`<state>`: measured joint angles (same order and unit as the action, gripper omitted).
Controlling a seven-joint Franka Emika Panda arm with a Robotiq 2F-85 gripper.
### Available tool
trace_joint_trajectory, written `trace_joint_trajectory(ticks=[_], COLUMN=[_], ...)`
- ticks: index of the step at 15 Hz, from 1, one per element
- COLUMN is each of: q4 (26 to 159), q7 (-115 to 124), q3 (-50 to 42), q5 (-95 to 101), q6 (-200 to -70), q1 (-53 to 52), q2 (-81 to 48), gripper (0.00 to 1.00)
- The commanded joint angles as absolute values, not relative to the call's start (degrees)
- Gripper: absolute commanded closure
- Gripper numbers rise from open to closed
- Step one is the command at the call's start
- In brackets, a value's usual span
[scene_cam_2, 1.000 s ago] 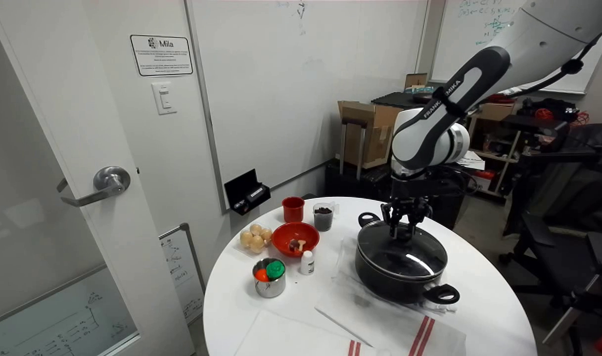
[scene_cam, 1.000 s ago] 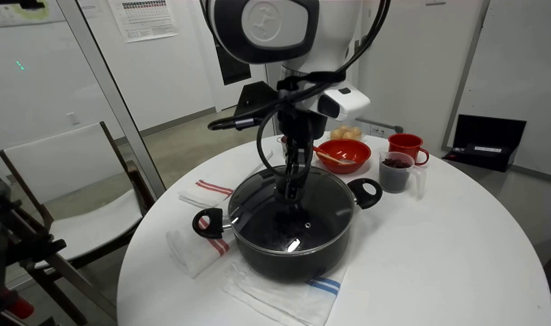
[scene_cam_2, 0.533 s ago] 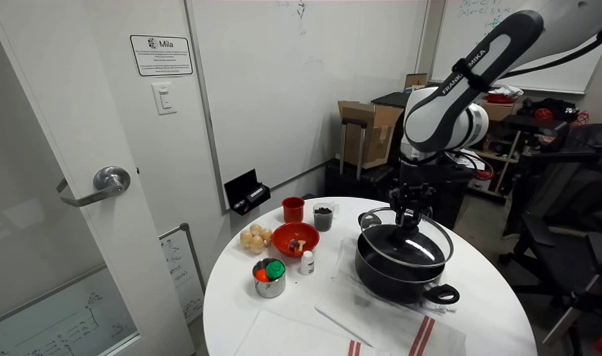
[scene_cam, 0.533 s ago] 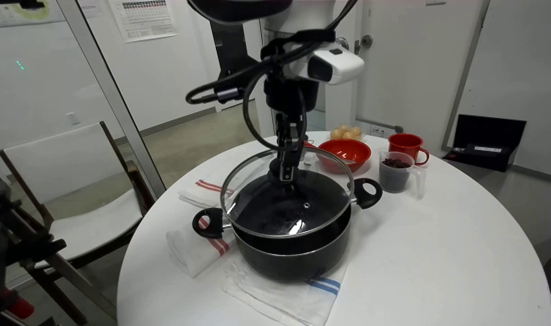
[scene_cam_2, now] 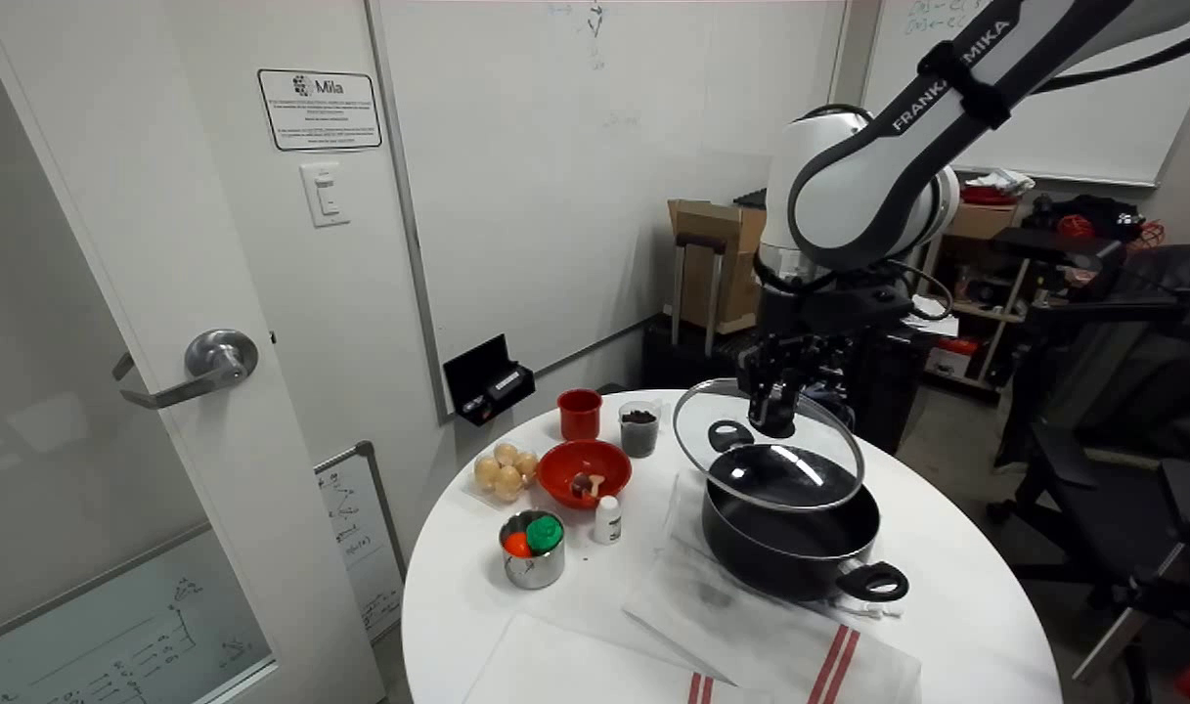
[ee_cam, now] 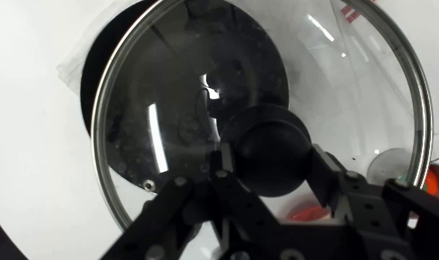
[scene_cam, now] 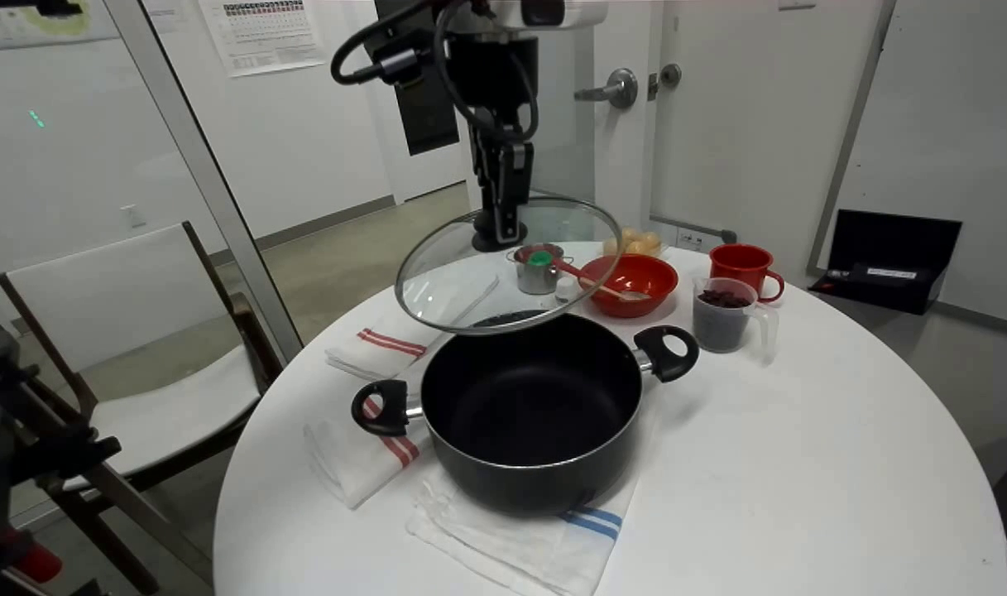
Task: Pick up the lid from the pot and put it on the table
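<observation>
Gripper (ee_cam: 271,159) pinching its knob (scene_cam: 490,240), I hold the glass lid (scene_cam: 496,280) tilted beneath, partly over the black pot (scene_cam: 536,487), so I judge it needs sideways travel before descending to the counter (scene_cam: 801,472).

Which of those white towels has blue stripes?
In an exterior view, the lowest towel, poking out from beneath the pot; the middle towel and upper towel show red stripes.

Lab or office, whiteboards (scene_cam_2: 575,186), Mila sign (scene_cam_2: 321,110)
</observation>
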<state>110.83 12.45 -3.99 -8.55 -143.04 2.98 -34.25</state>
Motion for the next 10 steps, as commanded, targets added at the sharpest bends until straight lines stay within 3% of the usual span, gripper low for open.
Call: trace_joint_trajectory(ticks=[1, 7, 8, 10], q4=[111.43, 112.24, 110.73, 110.82], q7=[14.82, 15.75, 14.93, 15.0], q3=[-5.4, -5.3, -3.98, -3.95], q5=[-2.36, 6.04, 3.57, 4.5], q6=[-141.62, -140.82, -142.12, -142.06], q1=[-2.75, -9.23, -7.51, -8.42], q2=[-31.28, -30.36, -33.0, -32.94], gripper=[0.75, 0.75, 0.5, 0.5])
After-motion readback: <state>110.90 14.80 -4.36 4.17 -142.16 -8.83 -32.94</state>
